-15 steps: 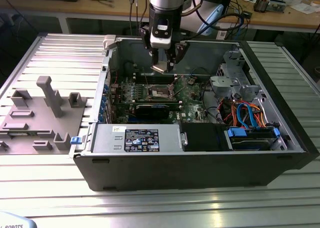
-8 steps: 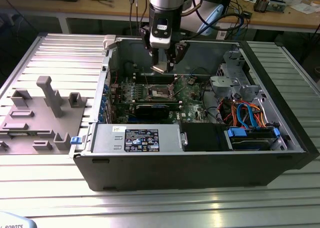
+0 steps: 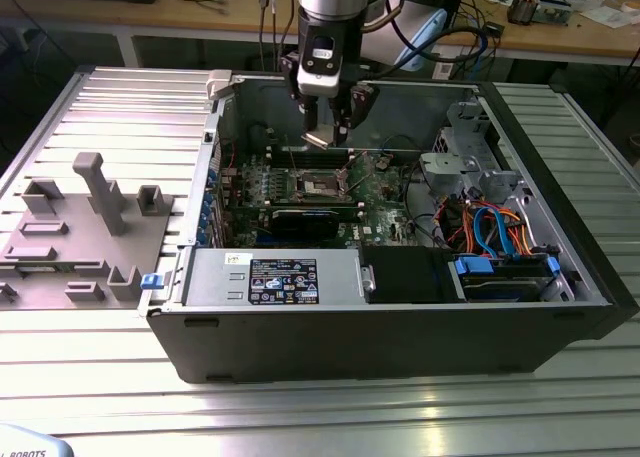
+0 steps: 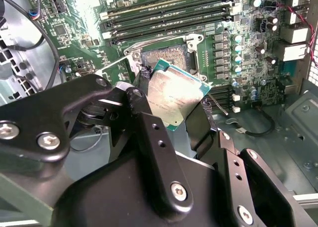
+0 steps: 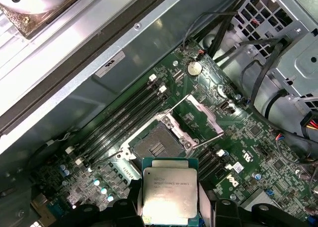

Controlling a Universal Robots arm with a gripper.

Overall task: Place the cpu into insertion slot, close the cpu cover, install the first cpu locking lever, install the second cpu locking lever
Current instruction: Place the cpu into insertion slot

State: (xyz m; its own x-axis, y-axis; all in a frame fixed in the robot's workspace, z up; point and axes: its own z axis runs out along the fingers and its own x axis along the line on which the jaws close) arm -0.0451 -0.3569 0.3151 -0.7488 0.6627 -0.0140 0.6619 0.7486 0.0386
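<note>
So the small flat square cpu with the dull silver-grey metal lid [image 5: 170, 192] is up in the air, pinched by its edges between the two black fingers of the arm's gripper [image 5: 170, 209]. They're about half open on the chip, one on each side. In the exterior view it hangs above the board, toward the far wall and a bit to the exterior view's left of the case's middle.

Below it is the dark square insertion slot [image 5: 156, 146], empty, with its pin field exposed. Just beside that, the thin silvery cpu cover frame with the square opening [image 5: 201, 115] is flipped up and open, and a thin metal locking lever rod [image 5: 208, 139] sticks out near it.

What worries me:
- In the second wrist view the chip looks tilted rather than flat. If it goes down corner first, I'd guess bent socket pins.
- I can't tell the notch orientation from here. A wrong rotation means it won't seat.
- It's an edge-only grip, so a bump could let it slip.
- The fingers are bulky, and the upright cover and lever sit close enough to snag on.

Around all that are the green motherboard [image 5: 238, 152], the long black memory slots [image 5: 124, 122] and the black metal computer case [image 3: 300, 347].
</note>
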